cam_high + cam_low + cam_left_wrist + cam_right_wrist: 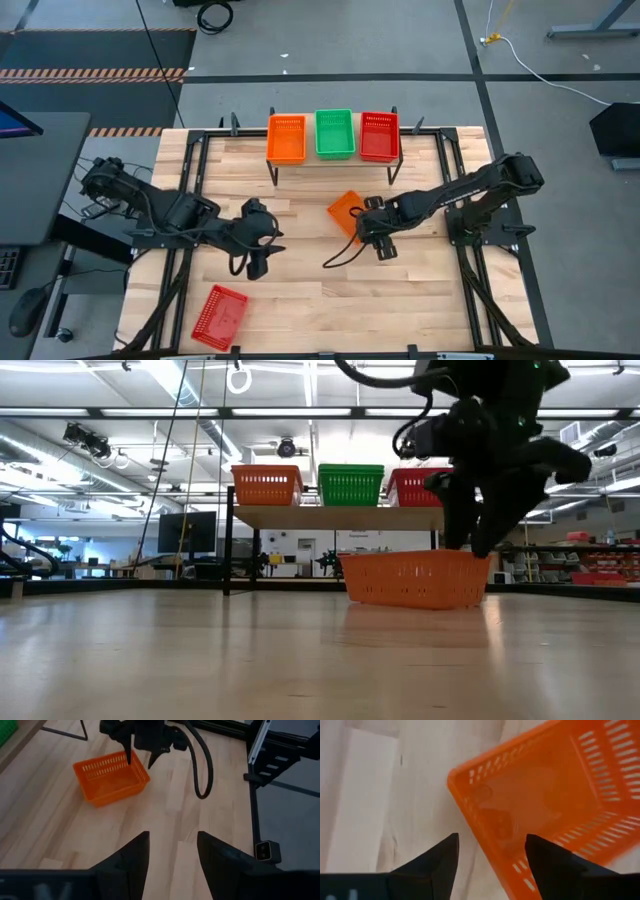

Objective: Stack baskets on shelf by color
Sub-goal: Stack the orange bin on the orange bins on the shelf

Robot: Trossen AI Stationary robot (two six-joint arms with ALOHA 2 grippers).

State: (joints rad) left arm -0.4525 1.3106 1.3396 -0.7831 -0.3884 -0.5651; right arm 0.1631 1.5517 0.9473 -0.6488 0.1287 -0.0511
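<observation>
An orange basket (346, 211) (111, 776) (555, 795) (415, 577) stands on its bottom on the table in front of the shelf (330, 160). My right gripper (492, 840) (141, 759) (468, 540) points down over the basket's end nearest the right arm. It is open, one finger inside the rim (485, 837) and one outside; I see no touch. My left gripper (172, 837) (255, 262) is open over bare table, left of the basket. On the shelf sit orange (286, 138), green (334, 133) and red (379, 135) baskets. A red basket (220, 317) lies near the table's near left corner.
The shelf's black legs (274, 172) stand on the table just beyond the orange basket. A black cable (202, 770) loops from the right arm down over the table. Black frame rails (190, 180) run along both table sides. Bare planks lie between the two arms.
</observation>
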